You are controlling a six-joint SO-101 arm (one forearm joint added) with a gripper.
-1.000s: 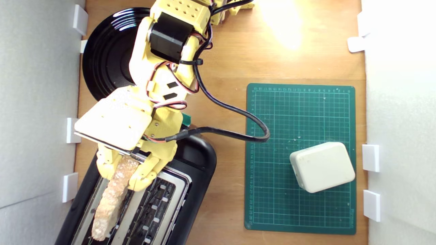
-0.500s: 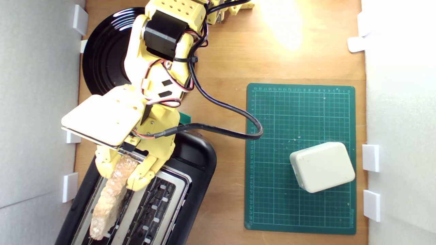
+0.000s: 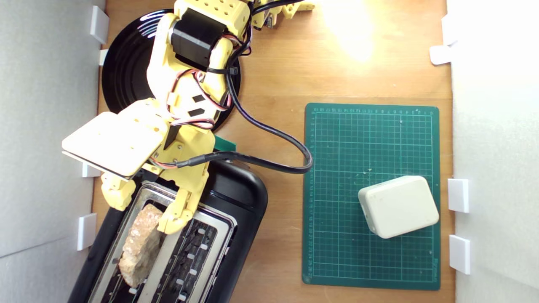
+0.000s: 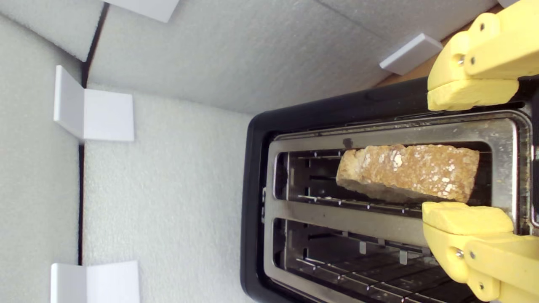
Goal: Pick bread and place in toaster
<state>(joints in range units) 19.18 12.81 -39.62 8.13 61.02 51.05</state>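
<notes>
Wrist view shows the claw point(image 4: 467, 149) spread wide and gripping nothing, the bread point(image 4: 407, 172) sitting tilted in one slot of the toaster point(image 4: 379, 212) at lower right, where it may jam against the guide wires.

Crusty tan bread point(image 3: 141, 244) tilted in black toaster point(image 3: 240, 202) slot

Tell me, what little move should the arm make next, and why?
Probably lift straight up and away. The pincer is open, its fingers apart from the bread, which already sits in one slot of the toaster, tilted with its top showing. Rising clear should avoid knocking it.
</notes>
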